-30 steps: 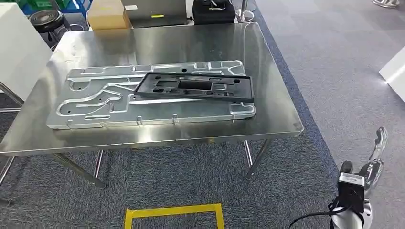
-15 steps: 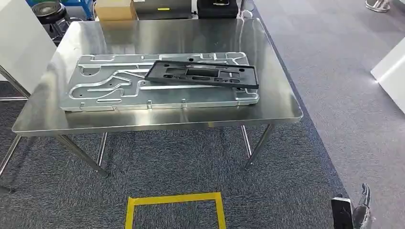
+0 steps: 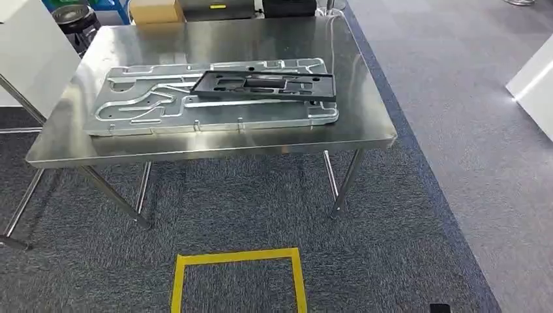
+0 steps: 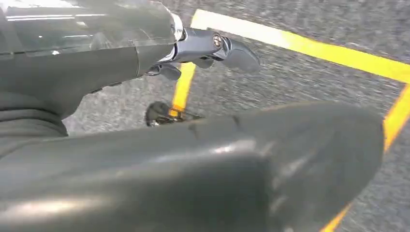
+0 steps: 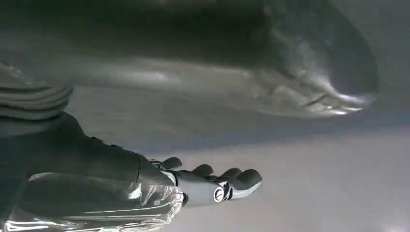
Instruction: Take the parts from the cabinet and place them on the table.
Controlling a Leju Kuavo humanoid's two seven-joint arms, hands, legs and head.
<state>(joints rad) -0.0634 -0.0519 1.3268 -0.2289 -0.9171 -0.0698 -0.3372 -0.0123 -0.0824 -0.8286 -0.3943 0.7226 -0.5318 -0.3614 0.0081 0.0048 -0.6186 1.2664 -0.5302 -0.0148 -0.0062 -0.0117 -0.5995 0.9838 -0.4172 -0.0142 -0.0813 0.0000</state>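
Bright overhead glare on table [image 3: 365, 130]; wrist views blurred.

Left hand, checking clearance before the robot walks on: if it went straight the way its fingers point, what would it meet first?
Probably the floor. The left hand hangs empty, fingers pointing out over grey carpet toward the yellow tape line. Nothing else shows in that line, though depth is unclear.

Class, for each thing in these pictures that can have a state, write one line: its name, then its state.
Black frame: lying flat on the plate.
Plate: flat on the table.
Table: standing, bearing both parts.
Left hand: holding nothing, over the floor's yellow tape.
Right hand: holding nothing, fingers extended.
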